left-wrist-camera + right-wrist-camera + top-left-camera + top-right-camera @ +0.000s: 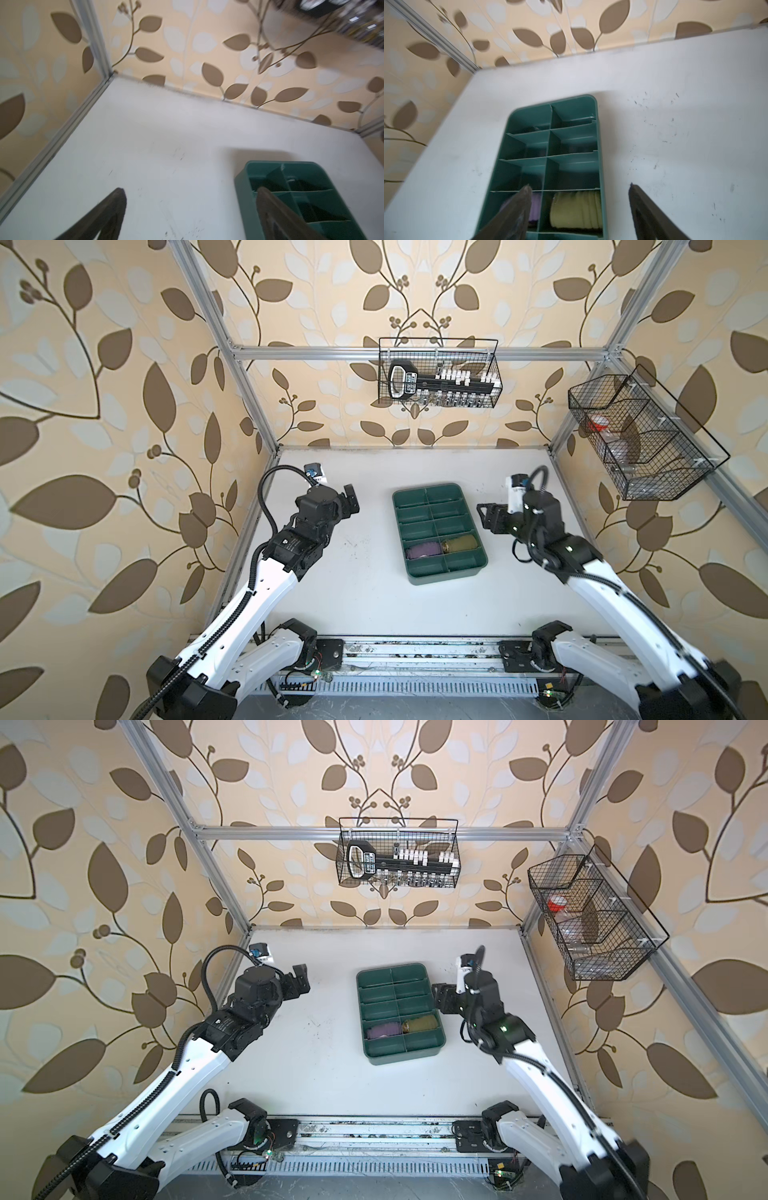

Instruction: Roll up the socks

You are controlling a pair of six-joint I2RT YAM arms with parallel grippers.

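Note:
Both socks lie rolled up in the dark green divided tray [465, 570] at mid-table. The purple sock [423, 551] [384, 1031] and the olive sock [459, 544] [419, 1024] fill neighbouring compartments near the tray's front. My left gripper [351, 499] [191, 192] hovers open to the left of the tray, nothing between its fingers. My right gripper [484, 516] [579, 186] hangs open just right of the tray, holding nothing. In the right wrist view the olive sock [575, 209] shows between the fingers, while the purple sock [535, 207] is partly hidden behind a finger.
A wire basket [438, 373] with a tool set hangs on the back rail. Another wire basket [640, 439] hangs on the right wall. Aluminium frame posts edge the white table [353, 593]. The tray's other compartments [571, 116] hold nothing visible.

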